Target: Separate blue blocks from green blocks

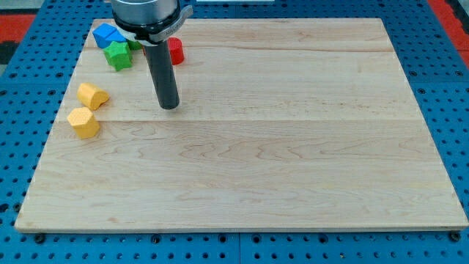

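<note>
The arm carries no gripper, so nothing opens or closes; it ends in a straight dark rod, and the tip [169,107] rests on the pale wooden board [293,161], holding nothing and touching no block.

The blocks of the task sit at the view's top left corner of the board. The bright blue block [107,34], of an angular shape, lies up and to the view's left from the tip, and the green block with a notched outline [118,56] lies just below it, apparently touching it. So the pair is stacked roughly along the view's top-to-bottom line, and the green one is the nearer to the tip. To part them, the tip probably has to come between them from the view's right side, and the gap there looks very narrow.

A small piece of green beside the rod may be a second green block; the arm's body hides it. The red block [176,50] is half hidden behind the rod. Two yellow blocks [92,95] [83,122] lie near the board's left edge, well apart from the tip.
</note>
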{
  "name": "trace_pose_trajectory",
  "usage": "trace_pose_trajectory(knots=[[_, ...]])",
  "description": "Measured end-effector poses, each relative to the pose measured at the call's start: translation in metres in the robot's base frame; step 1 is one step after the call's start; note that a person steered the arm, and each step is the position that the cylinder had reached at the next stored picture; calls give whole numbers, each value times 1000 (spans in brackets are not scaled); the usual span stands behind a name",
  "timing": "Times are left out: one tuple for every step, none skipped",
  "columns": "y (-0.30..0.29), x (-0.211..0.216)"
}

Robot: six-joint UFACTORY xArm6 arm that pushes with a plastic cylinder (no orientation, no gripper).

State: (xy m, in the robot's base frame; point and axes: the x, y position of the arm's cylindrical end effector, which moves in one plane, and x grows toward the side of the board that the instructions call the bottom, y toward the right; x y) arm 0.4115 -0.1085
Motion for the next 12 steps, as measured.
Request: trace_pose_trajectory(knots=[[0,1],[5,1],[56,-13],[87,-69],[78,-121],[29,-174],[-30,-208],[-67,-219],[-105,-219],[-116,-187],[-76,-146],[-48,-140]])
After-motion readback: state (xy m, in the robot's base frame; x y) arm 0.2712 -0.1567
